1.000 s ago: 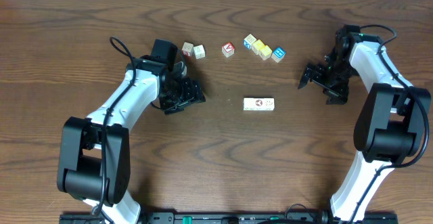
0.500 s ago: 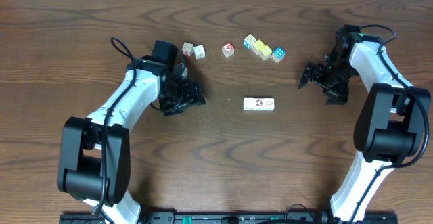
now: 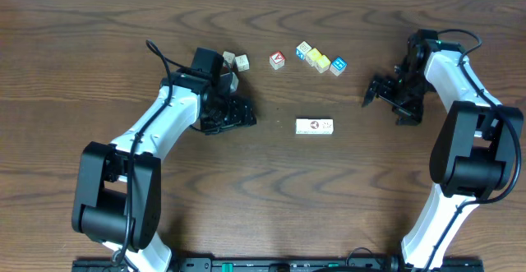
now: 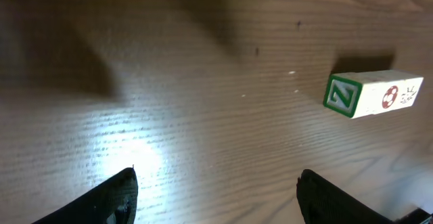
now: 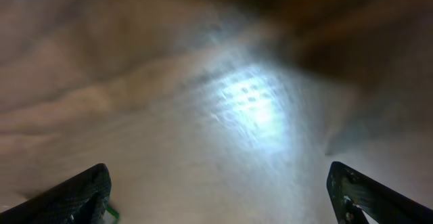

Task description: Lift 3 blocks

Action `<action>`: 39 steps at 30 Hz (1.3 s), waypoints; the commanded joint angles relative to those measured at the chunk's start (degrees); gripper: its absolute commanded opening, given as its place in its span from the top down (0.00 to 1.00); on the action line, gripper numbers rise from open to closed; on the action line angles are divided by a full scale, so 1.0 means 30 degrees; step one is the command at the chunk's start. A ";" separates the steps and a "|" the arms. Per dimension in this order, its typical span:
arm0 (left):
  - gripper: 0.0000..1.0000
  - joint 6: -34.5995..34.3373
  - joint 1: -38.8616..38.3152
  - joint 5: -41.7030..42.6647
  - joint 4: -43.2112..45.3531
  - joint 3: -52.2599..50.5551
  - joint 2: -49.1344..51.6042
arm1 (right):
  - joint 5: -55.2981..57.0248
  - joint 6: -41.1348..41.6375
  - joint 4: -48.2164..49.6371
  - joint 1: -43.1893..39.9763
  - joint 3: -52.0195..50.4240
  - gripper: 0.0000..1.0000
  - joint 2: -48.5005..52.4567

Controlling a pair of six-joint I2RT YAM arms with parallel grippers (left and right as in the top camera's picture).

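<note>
Two pincers hang empty, jaws spread wide: the left pincer (image 3: 245, 116) near the blocks (image 3: 315, 126), the right pincer (image 3: 385, 106) slightly nearer. The three cream cubes lie end to end between them on the wooden surface (image 3: 271, 190), apart from the coloured cubes (image 3: 321, 60). Light, rigid and probably slick, the row likely needs pinching at both ends.

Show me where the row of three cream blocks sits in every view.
Overhead: the blocks lie in a row at centre, below the coloured cubes.
Left wrist: the blocks are at far right, with a green Z on the left end.
Right wrist: not clearly in it.
Shared landmark: the dark wood table.
</note>
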 commanded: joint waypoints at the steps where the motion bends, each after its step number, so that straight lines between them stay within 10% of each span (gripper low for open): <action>1: 0.24 0.0379 -0.0095 -0.0517 0.0226 -0.0080 -0.0029 | -0.1224 0.0255 0.0146 -0.0029 0.0364 0.01 -0.0007; 11: 0.24 0.0379 -0.1537 -0.3249 0.0495 -0.0080 0.0481 | -0.1268 0.0255 0.1013 -0.0029 0.0372 0.01 -0.0007; 13: 0.24 0.0372 -0.1851 -0.3235 0.0466 -0.0080 0.0605 | -0.1457 0.0051 0.0889 -0.0029 0.0364 0.23 -0.0007; 19: 0.24 0.0372 -0.2412 -0.3249 0.1086 -0.0080 0.0634 | -0.3075 -0.0787 -0.0313 -0.0262 0.0379 0.46 -0.0131; 27: 0.24 0.0372 -0.2441 -0.3249 0.1668 -0.0080 0.0634 | -0.2120 -0.1078 -0.3118 -0.0503 0.0379 0.55 -0.2878; 39: 0.24 -0.0146 -0.2455 -0.3249 0.1741 -0.0080 0.0634 | 0.0823 -0.0736 -0.4911 0.0750 -0.0736 0.35 -1.0703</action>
